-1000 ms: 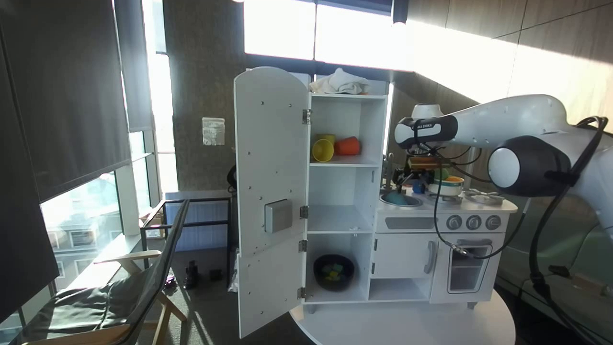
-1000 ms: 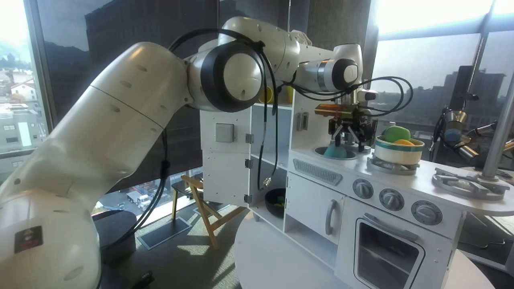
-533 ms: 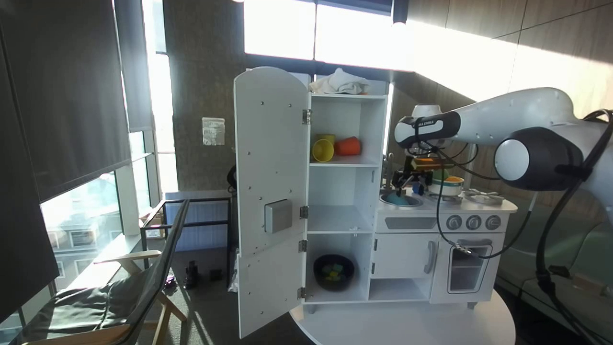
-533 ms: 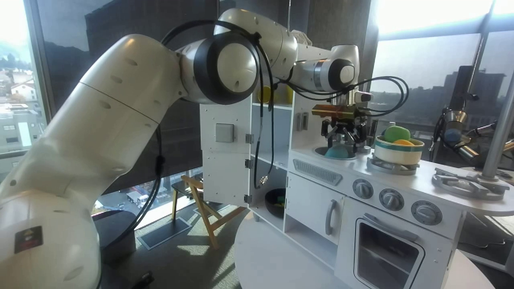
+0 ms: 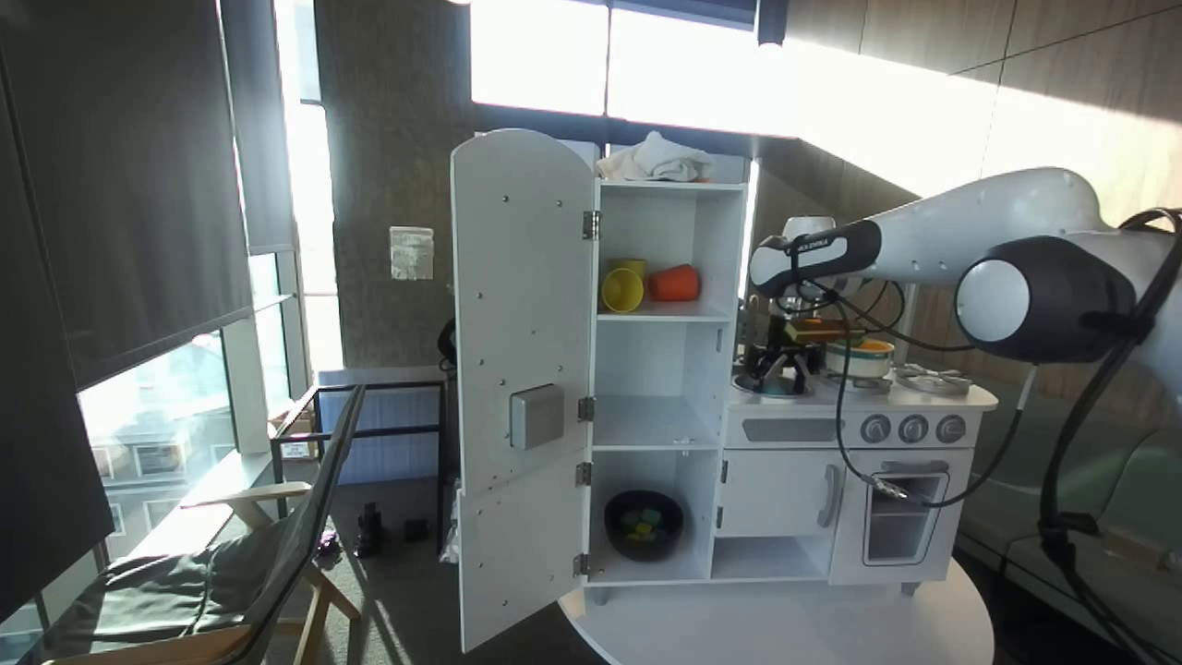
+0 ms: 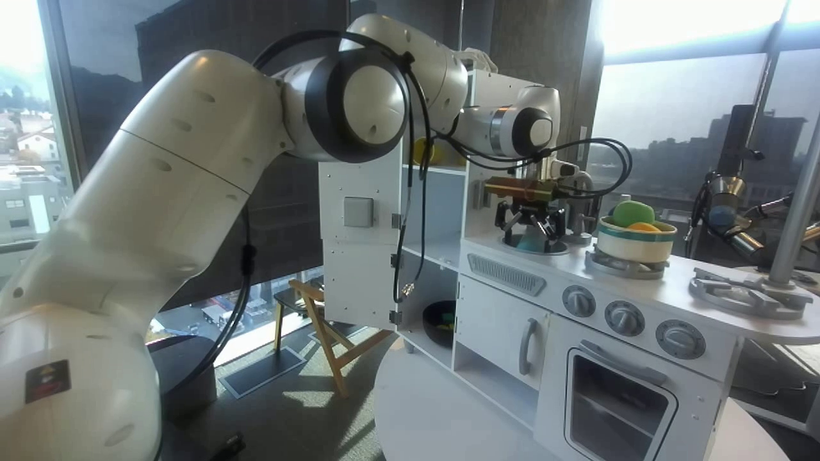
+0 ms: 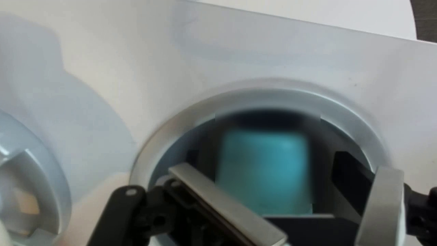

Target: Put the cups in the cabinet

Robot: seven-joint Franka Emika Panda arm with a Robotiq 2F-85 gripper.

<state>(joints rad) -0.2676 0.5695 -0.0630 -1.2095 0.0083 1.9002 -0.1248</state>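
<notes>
Black claw (image 6: 530, 234), its fingers (image 7: 380, 205) apart, over a teal plastic cup (image 7: 263, 171) in a round grey sink (image 7: 273, 99).

Far left of the claw, dark blinds (image 5: 120, 185) hang by a bright window (image 5: 166, 406). Nearer left, on an upper shelf (image 5: 665, 310) of the tall white cabinet (image 5: 718, 231), a yellow plastic cup (image 5: 622, 291) lies, mouth facing the viewer; beside it an orange-red plastic cup (image 5: 673, 283), long axis roughly sideways, shows in an exterior view but not from the wrist. Under the claw, the wrist view shows the teal cup between the fingers, too blurred to tell which way it points, and white countertop (image 7: 119, 51) around the sink.
</notes>
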